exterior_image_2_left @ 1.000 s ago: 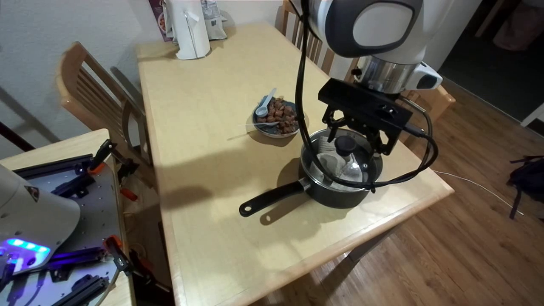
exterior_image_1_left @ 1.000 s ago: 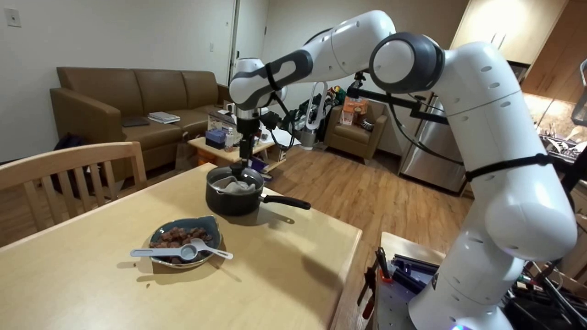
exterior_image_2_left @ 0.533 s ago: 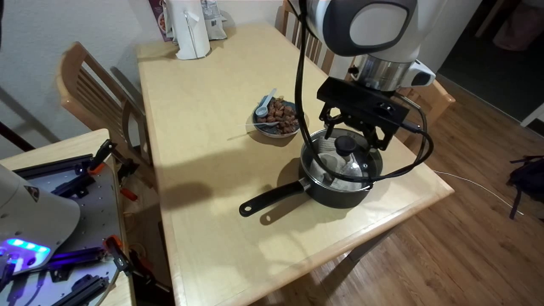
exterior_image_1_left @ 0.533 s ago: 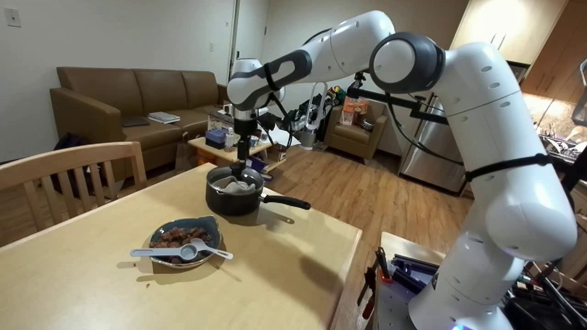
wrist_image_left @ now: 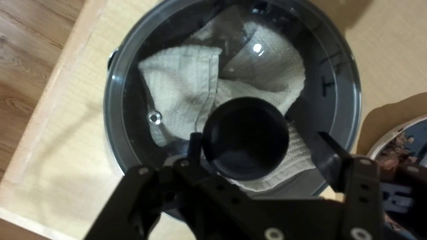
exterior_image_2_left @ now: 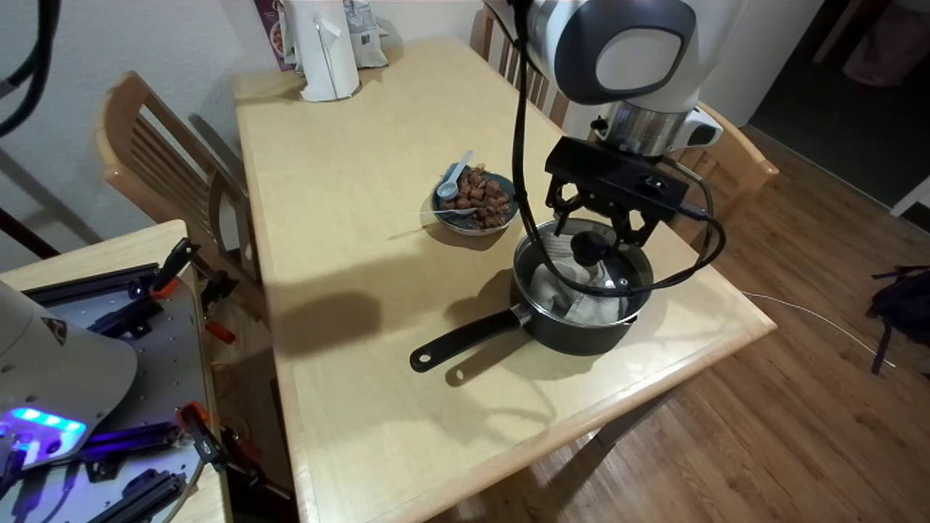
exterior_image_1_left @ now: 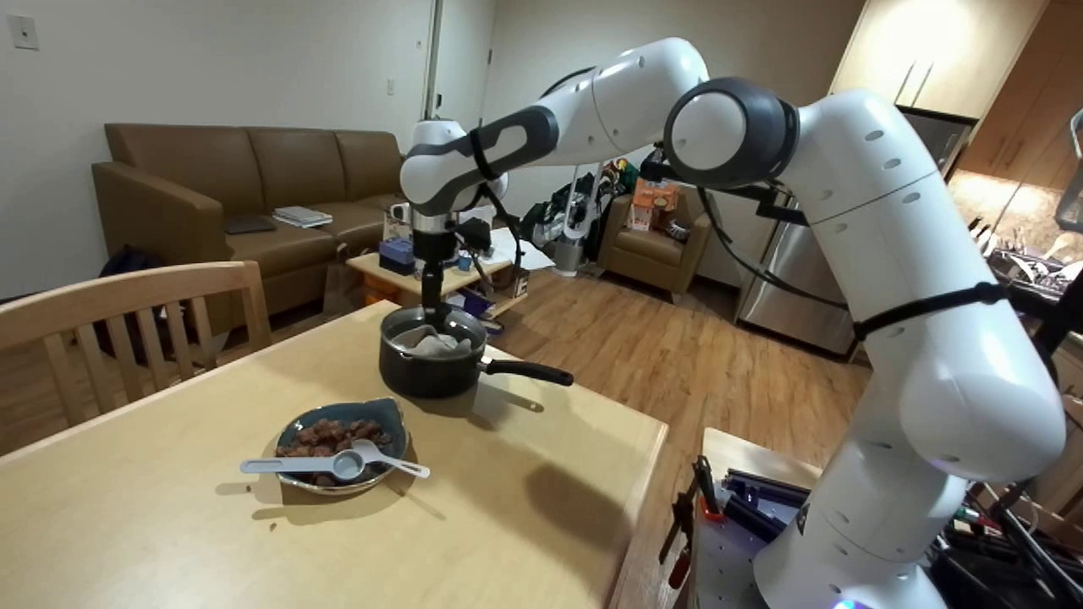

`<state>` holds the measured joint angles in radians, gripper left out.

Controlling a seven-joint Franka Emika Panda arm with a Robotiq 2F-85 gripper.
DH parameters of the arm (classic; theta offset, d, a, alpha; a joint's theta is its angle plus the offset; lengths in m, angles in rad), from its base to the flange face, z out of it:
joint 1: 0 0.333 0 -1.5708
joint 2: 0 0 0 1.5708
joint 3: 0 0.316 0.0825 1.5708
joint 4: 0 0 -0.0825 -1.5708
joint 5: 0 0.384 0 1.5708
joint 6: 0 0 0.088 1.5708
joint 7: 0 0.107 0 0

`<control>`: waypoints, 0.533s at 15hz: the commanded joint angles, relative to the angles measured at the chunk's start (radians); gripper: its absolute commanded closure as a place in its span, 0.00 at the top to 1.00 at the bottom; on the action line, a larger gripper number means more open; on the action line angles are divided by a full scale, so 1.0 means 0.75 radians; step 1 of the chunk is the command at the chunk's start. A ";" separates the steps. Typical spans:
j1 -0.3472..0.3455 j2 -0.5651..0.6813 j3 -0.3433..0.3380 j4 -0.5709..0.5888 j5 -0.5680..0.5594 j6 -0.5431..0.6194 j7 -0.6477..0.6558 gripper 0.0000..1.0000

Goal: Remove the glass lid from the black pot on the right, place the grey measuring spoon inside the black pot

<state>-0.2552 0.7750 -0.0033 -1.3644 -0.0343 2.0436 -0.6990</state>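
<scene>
Two fingers (wrist_image_left: 330,160) of my spread pincer (wrist_image_left: 259,141) flanked the black knob (wrist_image_left: 245,138), the wrist view's nine-o'clock one nearer, so squeezing risked tilting the glass lid (wrist_image_left: 230,88).

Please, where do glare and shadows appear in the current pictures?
Wrist view: small glints on the glass lid; both exterior views: the pot handle casts a shadow on the table; an exterior view: the upper cabinet looks washed out by light.
</scene>
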 commanded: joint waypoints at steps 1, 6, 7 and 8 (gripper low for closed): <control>0.001 0.030 -0.008 0.067 -0.018 -0.028 0.001 0.53; 0.006 0.036 -0.014 0.083 -0.021 -0.041 0.012 0.34; 0.009 0.033 -0.015 0.087 -0.024 -0.055 0.011 0.34; 0.012 0.027 -0.013 0.085 -0.026 -0.061 0.010 0.34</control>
<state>-0.2550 0.7860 -0.0104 -1.3387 -0.0347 2.0404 -0.6987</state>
